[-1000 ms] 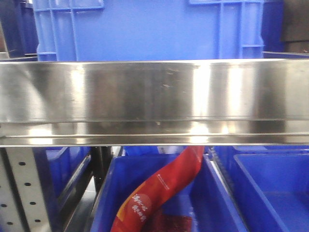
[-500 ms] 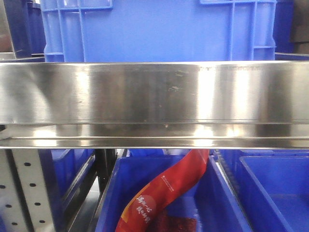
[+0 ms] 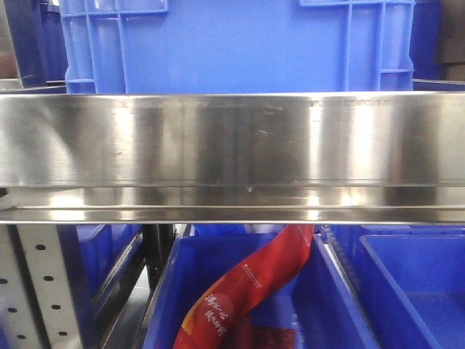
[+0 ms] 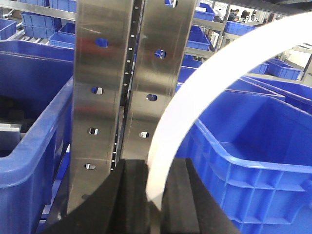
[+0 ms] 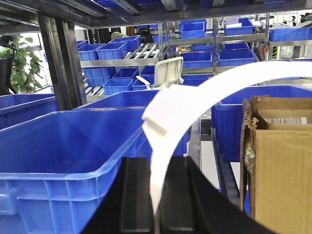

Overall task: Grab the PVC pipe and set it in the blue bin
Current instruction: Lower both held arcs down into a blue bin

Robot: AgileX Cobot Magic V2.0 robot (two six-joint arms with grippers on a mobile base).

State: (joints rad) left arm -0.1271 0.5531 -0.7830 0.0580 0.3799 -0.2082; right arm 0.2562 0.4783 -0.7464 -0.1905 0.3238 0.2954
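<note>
Both the left gripper [image 4: 156,204] and right gripper [image 5: 155,204] pinch the PVC pipe [image 4: 185,92]. We find the front view has settled; blue bin [image 4: 243,163] placement pending.

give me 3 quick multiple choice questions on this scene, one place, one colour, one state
1. Where is the red packet? A in the lower blue bin B on the steel rail C in a cardboard box
2. Colour of the curved strip in the left gripper? A green B white C black
3. The left gripper is: A wide open B out of view C shut on the strip
1A, it rises out of that bin; 2B, pale against the blue; 3C, both pads flank it.
</note>
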